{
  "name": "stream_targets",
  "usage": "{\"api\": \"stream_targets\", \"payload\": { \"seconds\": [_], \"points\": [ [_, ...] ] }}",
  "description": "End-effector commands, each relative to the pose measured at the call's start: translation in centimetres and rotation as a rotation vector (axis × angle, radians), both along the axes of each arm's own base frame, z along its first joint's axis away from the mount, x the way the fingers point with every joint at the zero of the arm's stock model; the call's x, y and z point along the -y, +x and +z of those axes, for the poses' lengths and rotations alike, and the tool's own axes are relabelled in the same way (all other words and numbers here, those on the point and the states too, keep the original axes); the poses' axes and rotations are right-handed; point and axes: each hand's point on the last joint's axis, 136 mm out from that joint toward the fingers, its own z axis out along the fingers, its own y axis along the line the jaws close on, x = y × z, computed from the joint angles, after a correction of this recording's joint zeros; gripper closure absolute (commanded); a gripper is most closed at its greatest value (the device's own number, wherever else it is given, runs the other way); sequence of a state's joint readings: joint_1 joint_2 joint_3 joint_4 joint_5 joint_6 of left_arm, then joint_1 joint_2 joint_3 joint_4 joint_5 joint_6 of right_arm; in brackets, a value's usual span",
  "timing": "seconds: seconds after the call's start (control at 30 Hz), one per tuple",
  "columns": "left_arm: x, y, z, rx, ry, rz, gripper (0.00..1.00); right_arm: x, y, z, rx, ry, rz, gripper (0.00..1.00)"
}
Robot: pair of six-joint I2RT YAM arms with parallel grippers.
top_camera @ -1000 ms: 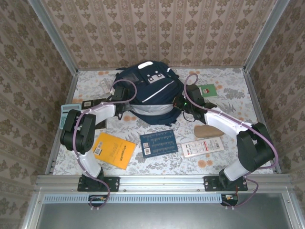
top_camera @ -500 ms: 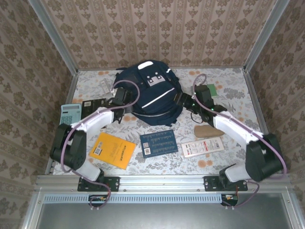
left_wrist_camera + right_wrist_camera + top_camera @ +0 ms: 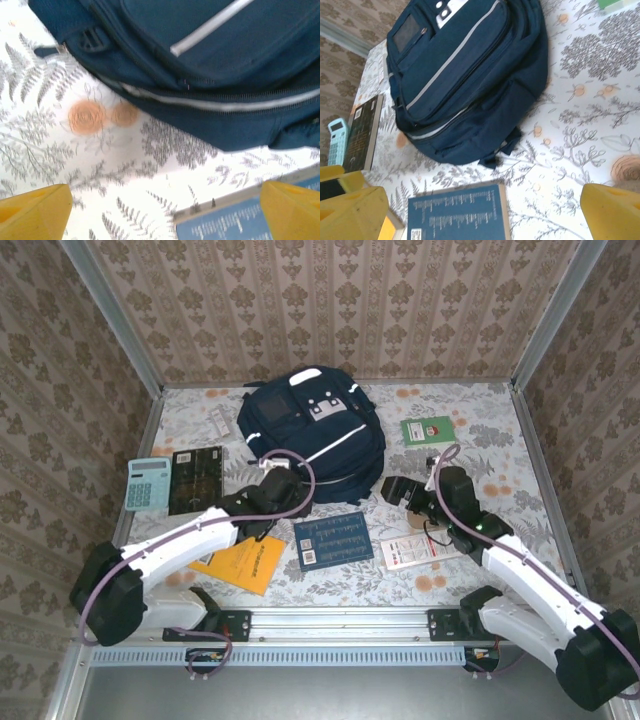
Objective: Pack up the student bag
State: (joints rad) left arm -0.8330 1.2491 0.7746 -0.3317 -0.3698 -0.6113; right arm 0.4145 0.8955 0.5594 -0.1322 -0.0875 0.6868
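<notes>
The student bag (image 3: 310,425) is a navy-blue backpack with a white stripe, lying flat at the back middle of the table. My left gripper (image 3: 283,480) hovers just in front of its near left edge, open with nothing between its yellow fingers (image 3: 35,210). In the left wrist view the bag (image 3: 225,75) fills the top, beyond the gripper (image 3: 165,215). My right gripper (image 3: 392,490) is off the bag's near right corner, also open and empty. The right wrist view shows most of the bag (image 3: 465,75), ahead of the gripper (image 3: 480,215).
In front of the bag lie a blue book (image 3: 333,540), a yellow book (image 3: 245,562) and a white booklet (image 3: 425,548). A black book (image 3: 195,480) and a teal calculator (image 3: 148,483) lie at the left. A green booklet (image 3: 428,430) lies at the right.
Both grippers have opened and let go of the bag. Both arms have drawn back toward the near edge. The bag has settled flat on the table.
</notes>
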Motion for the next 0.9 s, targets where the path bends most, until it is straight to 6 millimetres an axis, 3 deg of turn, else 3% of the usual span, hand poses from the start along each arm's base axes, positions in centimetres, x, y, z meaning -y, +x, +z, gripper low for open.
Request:
{"api": "stream_targets", "payload": {
  "seconds": [0.0, 0.23, 0.6, 0.87],
  "points": [
    [0.2, -1.3, -1.2, -0.03, -0.039, -0.002, 0.03, -1.2, -2.5, -1.7, -0.038, 0.001, 0.066, 0.0],
    [1.8, -1.4, -4.0, -0.07, -0.109, -0.039, 0.03, -4.0, -6.4, -5.2, -0.111, -0.05, 0.179, 0.0],
    [4.7, 0.1, -5.9, -0.128, -0.257, -0.074, 0.03, -8.8, -11.1, -9.5, -0.187, -0.144, 0.331, 0.01],
    [5.3, -0.1, -7.2, -0.168, -0.284, -0.072, 0.04, -12.6, -12.6, -12.1, -0.259, -0.148, 0.4, 0.0]
  ]
}}
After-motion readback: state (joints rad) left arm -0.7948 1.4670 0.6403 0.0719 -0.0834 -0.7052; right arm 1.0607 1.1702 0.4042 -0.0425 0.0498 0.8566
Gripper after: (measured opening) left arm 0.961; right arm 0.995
